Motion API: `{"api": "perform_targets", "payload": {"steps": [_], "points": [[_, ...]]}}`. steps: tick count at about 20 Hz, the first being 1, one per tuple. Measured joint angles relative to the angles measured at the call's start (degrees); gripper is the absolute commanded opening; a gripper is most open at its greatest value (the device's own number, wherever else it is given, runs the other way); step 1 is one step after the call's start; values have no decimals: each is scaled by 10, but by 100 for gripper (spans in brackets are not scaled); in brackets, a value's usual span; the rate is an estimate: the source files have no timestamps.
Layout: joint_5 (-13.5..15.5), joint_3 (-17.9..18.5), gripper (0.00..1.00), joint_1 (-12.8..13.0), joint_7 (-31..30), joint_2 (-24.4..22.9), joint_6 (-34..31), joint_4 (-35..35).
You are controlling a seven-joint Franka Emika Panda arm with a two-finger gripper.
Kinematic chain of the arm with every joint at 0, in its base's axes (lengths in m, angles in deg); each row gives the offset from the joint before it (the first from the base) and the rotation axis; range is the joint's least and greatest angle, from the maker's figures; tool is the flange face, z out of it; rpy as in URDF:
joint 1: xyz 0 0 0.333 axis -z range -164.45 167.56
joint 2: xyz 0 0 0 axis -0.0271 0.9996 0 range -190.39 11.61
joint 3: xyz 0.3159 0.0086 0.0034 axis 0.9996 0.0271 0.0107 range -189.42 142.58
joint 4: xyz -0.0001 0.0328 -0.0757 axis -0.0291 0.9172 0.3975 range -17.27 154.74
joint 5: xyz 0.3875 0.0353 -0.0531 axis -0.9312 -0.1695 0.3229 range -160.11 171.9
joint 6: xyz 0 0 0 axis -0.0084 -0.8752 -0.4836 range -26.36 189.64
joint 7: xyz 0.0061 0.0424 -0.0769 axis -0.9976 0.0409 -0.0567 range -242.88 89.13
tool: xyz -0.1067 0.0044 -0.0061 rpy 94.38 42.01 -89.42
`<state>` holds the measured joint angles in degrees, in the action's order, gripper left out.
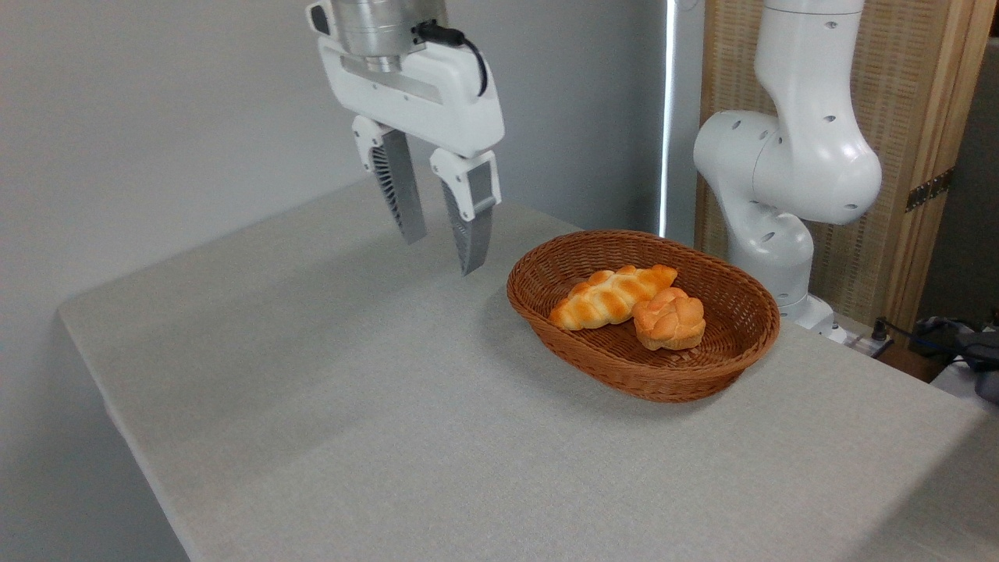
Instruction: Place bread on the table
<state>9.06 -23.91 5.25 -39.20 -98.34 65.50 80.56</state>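
Observation:
The bread [670, 318], a small round knotted bun with a golden-orange crust, lies inside the brown wicker basket [609, 375] at its right side. It touches a longer braided loaf [611, 297] lying beside it to the left. My gripper [442, 254] hangs open above the grey cloth table [351, 406], up and to the left of the basket, with nothing between its fingers. The fingers point down, and the tips are well clear of the table and of the basket rim.
The arm's white base and lower joints [780, 187] rise behind the basket at the right. A wooden panel [921, 156] stands behind them. Cables [952, 336] lie off the table's far right corner. A grey wall runs behind the table's left and back edges.

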Motion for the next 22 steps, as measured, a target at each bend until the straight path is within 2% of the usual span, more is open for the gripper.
{"api": "perform_targets", "payload": {"steps": [3, 8, 14, 16, 19, 22], "points": [[0, 0, 100, 2, 7, -33, 4, 40], [0, 1, 100, 2, 53, -110, 22, 144], [0, 3, 100, -2, 160, -207, 23, 271], [-1, 15, 100, -3, 180, -228, 23, 298], [-30, 51, 100, -4, 236, -263, 22, 345], [-50, 76, 100, -4, 255, -295, 21, 380]]}}
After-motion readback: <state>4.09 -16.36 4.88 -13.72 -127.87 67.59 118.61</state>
